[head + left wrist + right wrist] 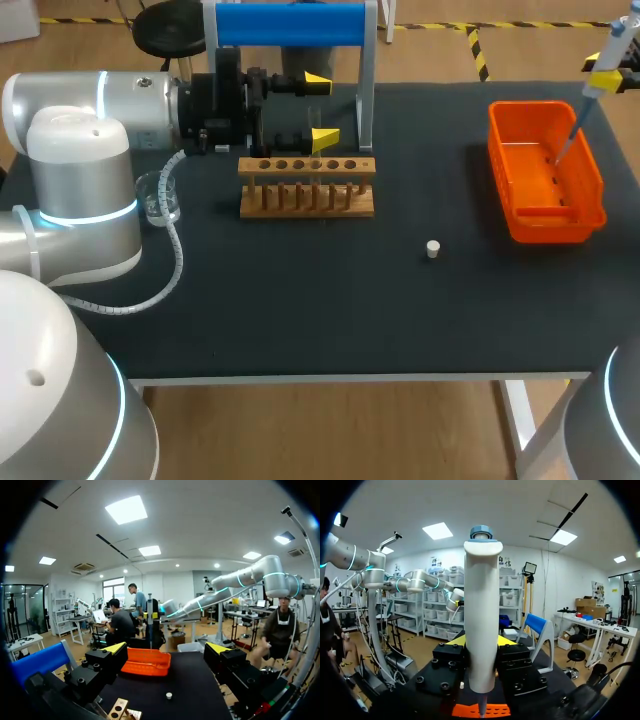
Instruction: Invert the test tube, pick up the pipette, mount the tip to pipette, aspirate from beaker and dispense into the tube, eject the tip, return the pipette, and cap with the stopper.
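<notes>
Item 1: right gripper clamped on pipette, its tip hanging over bin.
Item 2: left gripper, fingers apart, empty, beside rack.
Step, judged: tip ejection.
Next: return pipette, then fetch stopper, lying mid-table.

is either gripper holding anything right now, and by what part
The right gripper clamps the pipette by the lower part of its white body. The left gripper is open and holds nothing.

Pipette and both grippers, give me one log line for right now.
right gripper shut on pipette | pipette lower end over orange bin | left gripper open, near tube rack | stopper loose on table
</notes>
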{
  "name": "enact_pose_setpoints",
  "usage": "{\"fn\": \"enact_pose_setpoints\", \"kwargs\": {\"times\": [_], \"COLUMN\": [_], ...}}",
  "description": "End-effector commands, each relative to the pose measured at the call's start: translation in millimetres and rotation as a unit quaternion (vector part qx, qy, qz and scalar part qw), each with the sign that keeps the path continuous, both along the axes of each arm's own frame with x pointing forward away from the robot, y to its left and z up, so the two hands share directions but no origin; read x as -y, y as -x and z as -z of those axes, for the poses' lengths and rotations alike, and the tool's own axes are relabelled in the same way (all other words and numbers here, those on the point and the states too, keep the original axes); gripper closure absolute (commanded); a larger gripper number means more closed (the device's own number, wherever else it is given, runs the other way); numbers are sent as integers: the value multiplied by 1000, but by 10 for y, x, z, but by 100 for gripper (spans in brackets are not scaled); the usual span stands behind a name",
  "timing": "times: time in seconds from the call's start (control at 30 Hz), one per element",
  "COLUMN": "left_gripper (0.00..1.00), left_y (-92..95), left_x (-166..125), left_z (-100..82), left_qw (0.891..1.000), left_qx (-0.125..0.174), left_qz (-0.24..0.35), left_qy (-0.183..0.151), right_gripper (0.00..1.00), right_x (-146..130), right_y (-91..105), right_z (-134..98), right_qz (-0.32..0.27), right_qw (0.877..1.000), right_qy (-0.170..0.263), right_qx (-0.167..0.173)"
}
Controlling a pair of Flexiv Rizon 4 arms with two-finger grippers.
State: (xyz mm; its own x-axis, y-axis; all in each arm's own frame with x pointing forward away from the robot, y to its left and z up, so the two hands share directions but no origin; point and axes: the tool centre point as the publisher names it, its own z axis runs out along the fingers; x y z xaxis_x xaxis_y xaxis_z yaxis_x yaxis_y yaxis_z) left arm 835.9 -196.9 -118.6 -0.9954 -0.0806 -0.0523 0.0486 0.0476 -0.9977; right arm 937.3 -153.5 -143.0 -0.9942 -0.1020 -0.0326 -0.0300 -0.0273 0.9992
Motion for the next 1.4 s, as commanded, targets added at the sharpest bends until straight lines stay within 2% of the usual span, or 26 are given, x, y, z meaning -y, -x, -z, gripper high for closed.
{"fn": "enact_pose_setpoints", "kwargs": {"times": [0.03, 0.4, 0.77, 1.07, 1.4], "left_gripper": [0, 0, 0, 0, 0], "left_y": [5, 5, -267, -470, -597], "left_x": [2, 2, 530, 1015, 1386], "left_z": [4, 4, -242, -424, -538], "left_qw": [1000, 1000, 998, 997, 997], "left_qx": [1, 1, -34, -30, -25], "left_qz": [-1, -1, -45, -60, -56], "left_qy": [1, 1, -35, -38, -35], "right_gripper": [100, 100, 100, 100, 100], "right_x": [18, 18, 18, 18, 21], "right_y": [-24, -24, -24, -24, -24], "right_z": [4, 4, 4, 4, 8], "right_qz": [-4, -4, -4, -4, -4], "right_qw": [1000, 1000, 1000, 1000, 1000], "right_qy": [0, 0, 0, 0, 1], "right_qx": [0, 0, 0, 0, 1]}}
